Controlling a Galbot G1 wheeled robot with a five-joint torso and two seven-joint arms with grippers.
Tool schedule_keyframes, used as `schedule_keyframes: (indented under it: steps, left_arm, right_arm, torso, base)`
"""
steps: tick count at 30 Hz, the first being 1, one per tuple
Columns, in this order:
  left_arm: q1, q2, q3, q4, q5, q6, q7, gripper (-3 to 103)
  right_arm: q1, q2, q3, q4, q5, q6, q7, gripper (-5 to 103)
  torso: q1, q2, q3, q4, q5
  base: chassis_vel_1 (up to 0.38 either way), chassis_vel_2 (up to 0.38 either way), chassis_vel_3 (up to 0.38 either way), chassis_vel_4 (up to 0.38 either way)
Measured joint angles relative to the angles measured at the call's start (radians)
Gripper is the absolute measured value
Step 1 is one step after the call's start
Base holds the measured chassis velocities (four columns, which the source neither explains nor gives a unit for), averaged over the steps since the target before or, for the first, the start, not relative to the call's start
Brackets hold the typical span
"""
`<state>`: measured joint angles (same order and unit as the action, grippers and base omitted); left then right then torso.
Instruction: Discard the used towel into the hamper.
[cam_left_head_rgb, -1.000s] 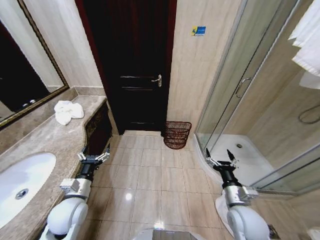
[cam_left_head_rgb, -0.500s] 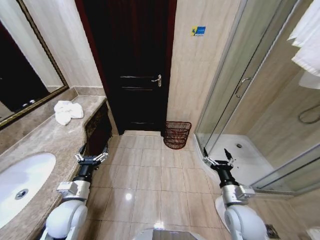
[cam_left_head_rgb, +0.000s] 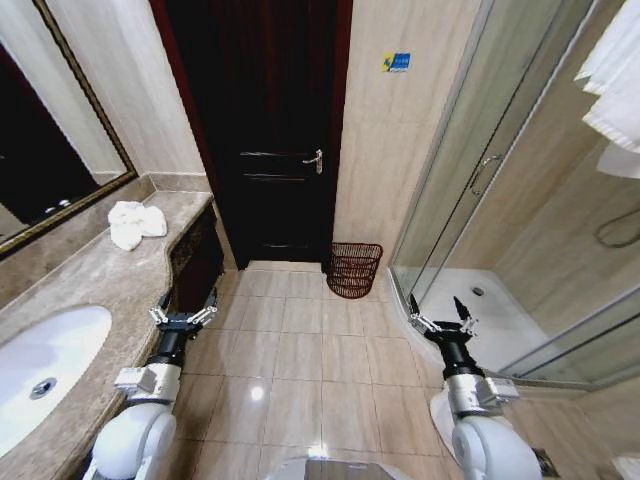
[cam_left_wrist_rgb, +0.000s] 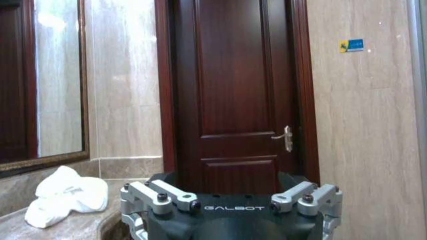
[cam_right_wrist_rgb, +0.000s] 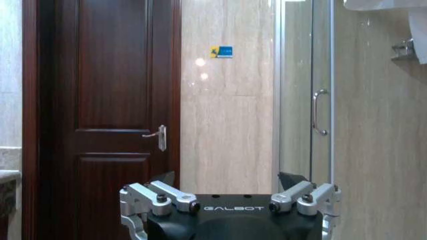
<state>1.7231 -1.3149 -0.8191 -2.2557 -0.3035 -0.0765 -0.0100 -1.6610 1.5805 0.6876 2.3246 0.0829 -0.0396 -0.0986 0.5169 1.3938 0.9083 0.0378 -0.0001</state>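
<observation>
towel (cam_left_head_rgb: 136, 223) on counter (cam_left_head_rgb: 100, 280), left gripper (cam_left_head_rgb: 184, 311) and right gripper (cam_left_head_rgb: 438, 317) both spread wide, empty

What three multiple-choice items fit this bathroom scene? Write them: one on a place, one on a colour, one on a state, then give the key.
1. Where is the towel?
A. in the basket
B. on the counter near the mirror
C. in the left claw

2. What colour is the basket?
A. dark reddish-brown
B. white
C. blue

3. How are the two claws?
A. both shut on the towel
B. left shut, right open
C. both open and empty

Key: 1 B, the crumpled white towel lies on the marble counter, apart from both arms. 2 A, the wire basket on the floor by the door is reddish-brown. 3 C, the left claw and right claw hang in the air with fingers spread, holding nothing.
</observation>
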Motion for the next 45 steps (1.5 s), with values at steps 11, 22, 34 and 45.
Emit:
schedule_keyframes:
  steps: [11,22,34,45]
  left_arm:
    - [0.016,-0.017,0.005,0.001,0.033,-0.028,0.005,100]
    - [0.013,-0.034,0.039,-0.004,0.087,-0.046,0.014,100]
    - [0.016,-0.021,0.028,0.014,0.064,-0.054,0.013,100]
    - [0.012,-0.012,0.014,0.042,0.048,-0.074,0.017,100]
  right_arm:
    - [-0.010,0.013,0.008,0.017,-0.004,0.000,-0.007,100]
    - [-0.057,0.027,0.020,0.035,0.007,0.046,-0.013,100]
    - [-0.060,0.026,0.021,0.013,0.007,0.067,-0.013,100]
    - [-0.031,0.021,0.012,0.000,-0.006,0.047,-0.013,100]
  torso:
    - [0.000,0.000,0.000,0.0000,0.0001]
    - [0.000,0.000,0.000,-0.0001,0.0002]
    - [0.000,0.000,0.000,-0.0001,0.0001]
    - [0.000,0.000,0.000,0.0000,0.0000]
  base:
    - [0.000,0.000,0.000,0.000]
    - [-0.024,0.038,0.035,-0.037]
    - [-0.100,0.095,0.095,-0.093]
    - [-0.041,0.099,0.106,-0.038]
